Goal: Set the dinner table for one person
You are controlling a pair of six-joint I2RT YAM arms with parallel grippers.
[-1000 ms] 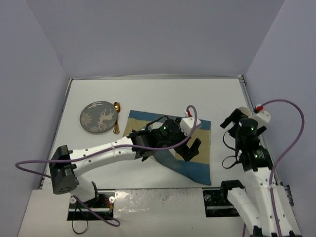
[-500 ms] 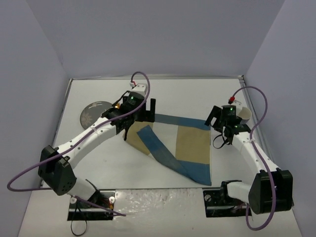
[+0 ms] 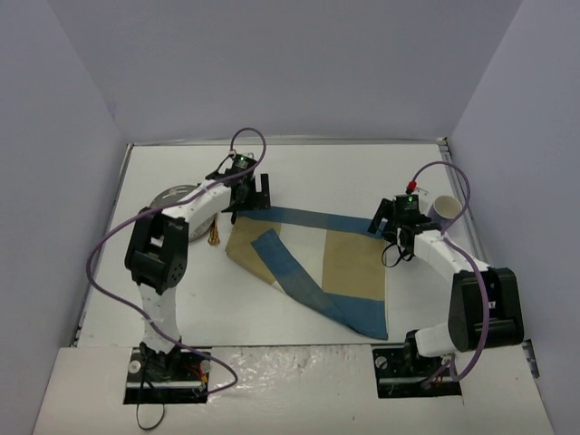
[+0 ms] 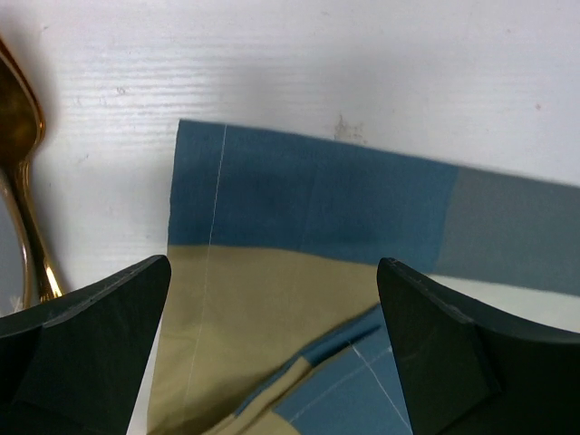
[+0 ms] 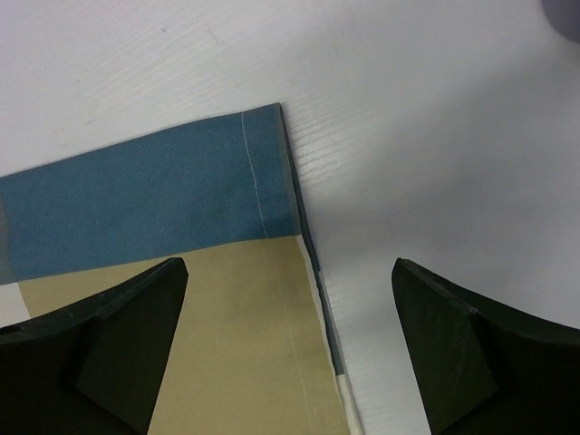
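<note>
Presently nothing is held by the wide-open left gripper (image 4: 272,290) or right gripper (image 5: 290,281), and the folded placemat (image 3: 349,263) could be bunched further if one corner is missed.

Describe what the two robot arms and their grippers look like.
Both the left arm and right arm have white tubular links with chunky black joints. A purple cable loops along each, and a small green light glows near each wrist. The left gripper and right gripper have dark, matte, wedge-shaped fingers.
</note>
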